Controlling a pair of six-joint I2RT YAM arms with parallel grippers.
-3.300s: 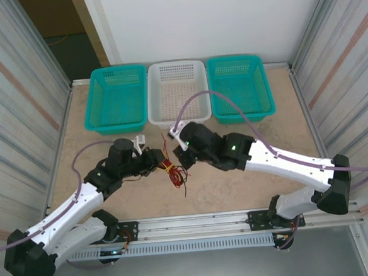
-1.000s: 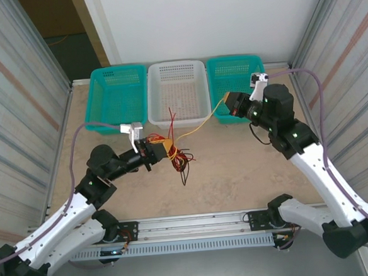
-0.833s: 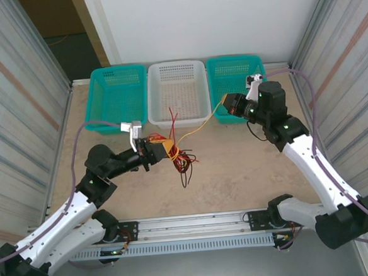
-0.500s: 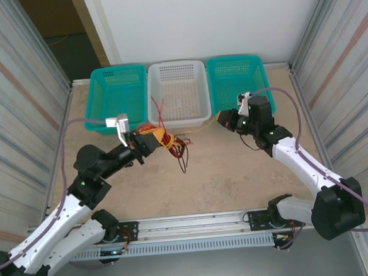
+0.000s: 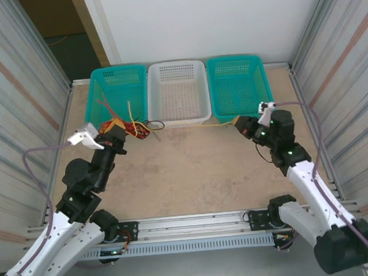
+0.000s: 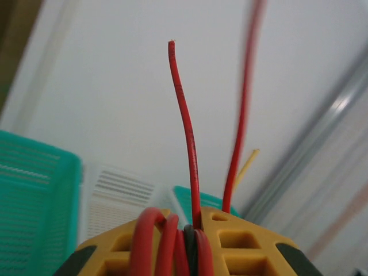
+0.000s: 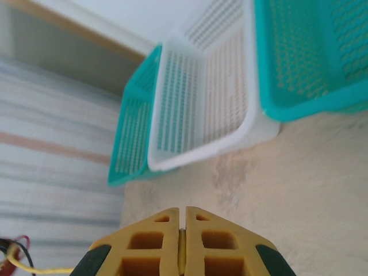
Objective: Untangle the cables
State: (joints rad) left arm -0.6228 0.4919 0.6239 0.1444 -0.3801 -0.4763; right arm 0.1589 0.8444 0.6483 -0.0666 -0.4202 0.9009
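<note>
While my left claw [image 5: 112, 128] is pinched narrow on the cables [image 5: 133, 127], their red, dark and yellow loops hang just past its tips, in front of the left teal basket [image 5: 119, 92]. From the left wrist, my fingers [image 6: 244, 247] clamp several red strands and a dark one between them. Two red ends [image 6: 187, 144] stand up above the claw, and a yellow tip [image 6: 248, 162] pokes out to their right.

My right claw [image 5: 238, 123] is closed tight, pads pressed together, well apart from the left one across the table [image 5: 192, 169]. A yellow cable [image 5: 214, 124] runs nearly straight from the loops to its tips, passing along the near side of the white basket [image 5: 177, 91], so I take it as gripped there. From the right wrist, that cable shows low to the left of the claw [image 7: 184, 241], leading off toward the tangle. The white basket lies ahead of this claw, and the right teal basket [image 7: 310, 57] ahead to its right.
</note>
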